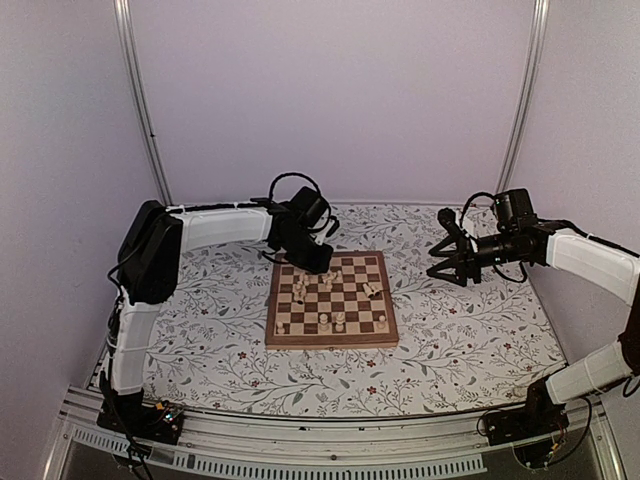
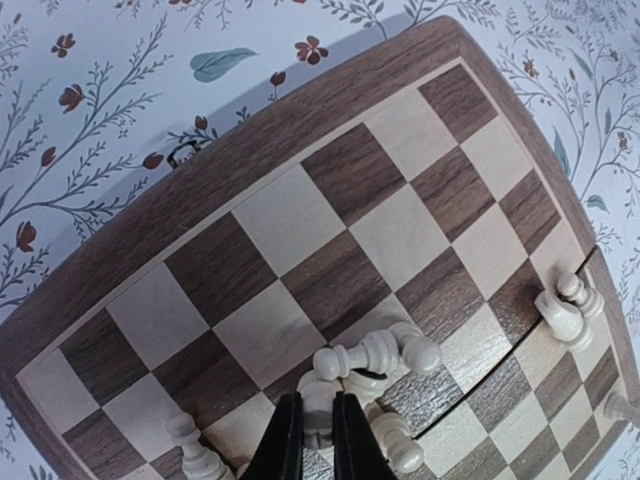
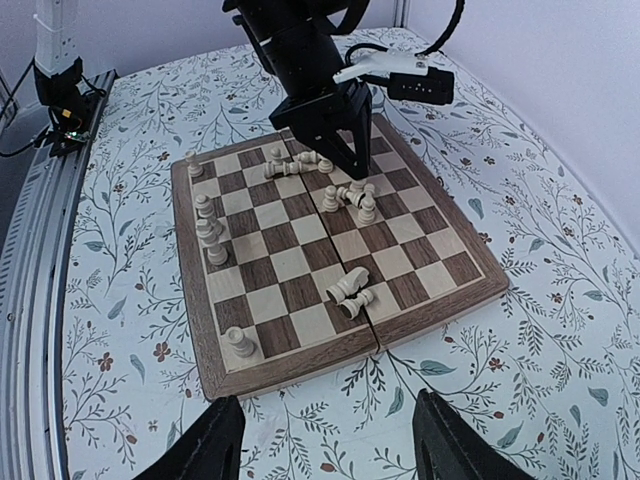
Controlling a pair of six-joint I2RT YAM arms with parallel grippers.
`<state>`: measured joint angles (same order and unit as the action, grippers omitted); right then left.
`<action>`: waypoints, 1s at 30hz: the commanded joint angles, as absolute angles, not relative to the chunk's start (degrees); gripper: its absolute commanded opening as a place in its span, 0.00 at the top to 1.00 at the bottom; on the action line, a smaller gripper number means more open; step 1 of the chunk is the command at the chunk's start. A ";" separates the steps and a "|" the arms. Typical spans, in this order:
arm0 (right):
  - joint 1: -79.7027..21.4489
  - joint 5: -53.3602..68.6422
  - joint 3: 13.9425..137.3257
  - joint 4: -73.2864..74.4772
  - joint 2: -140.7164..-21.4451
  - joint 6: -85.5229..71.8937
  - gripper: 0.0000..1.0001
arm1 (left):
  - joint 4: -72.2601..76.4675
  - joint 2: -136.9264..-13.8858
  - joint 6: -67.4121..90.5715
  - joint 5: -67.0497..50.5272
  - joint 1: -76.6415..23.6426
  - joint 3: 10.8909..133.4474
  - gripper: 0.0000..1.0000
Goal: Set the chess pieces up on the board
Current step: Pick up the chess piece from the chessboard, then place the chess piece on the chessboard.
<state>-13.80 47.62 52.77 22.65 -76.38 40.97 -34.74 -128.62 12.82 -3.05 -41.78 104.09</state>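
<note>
The board (image 1: 330,343) lies mid-table, and its border also shows in the left wrist view (image 2: 250,150) and the right wrist view (image 3: 300,365). Pale chess pieces are scattered on it, some upright (image 3: 241,343), two toppled near the right edge (image 3: 350,288). My left gripper (image 1: 318,262) is down at the board's far side, shut on a pale piece (image 2: 318,425) in a heap of toppled pieces (image 2: 375,352). My right gripper (image 1: 438,248) hovers open and empty above the cloth, right of the board; its fingertips (image 3: 215,440) are clear of the board's right edge.
A floral table cover (image 1: 220,350) surrounds the board. Plain walls and two metal posts (image 1: 140,100) close in the back and sides. A metal rail (image 1: 300,440) runs along the near edge. Upright pieces (image 3: 210,238) stand along the board's near rows.
</note>
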 commanded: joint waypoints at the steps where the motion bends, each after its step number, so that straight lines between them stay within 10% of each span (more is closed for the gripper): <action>1: -13.81 49.79 53.20 22.54 -77.34 39.84 0.40 | -37.57 -125.78 12.77 -3.23 -41.13 104.38 0.94; 30: -18.48 44.01 52.65 18.63 -78.39 39.02 0.42 | -30.55 -89.00 13.23 1.74 -56.05 62.25 0.94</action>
<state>-18.37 44.95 53.41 19.59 -78.87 38.41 -31.75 -88.84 11.70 1.08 -55.70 65.63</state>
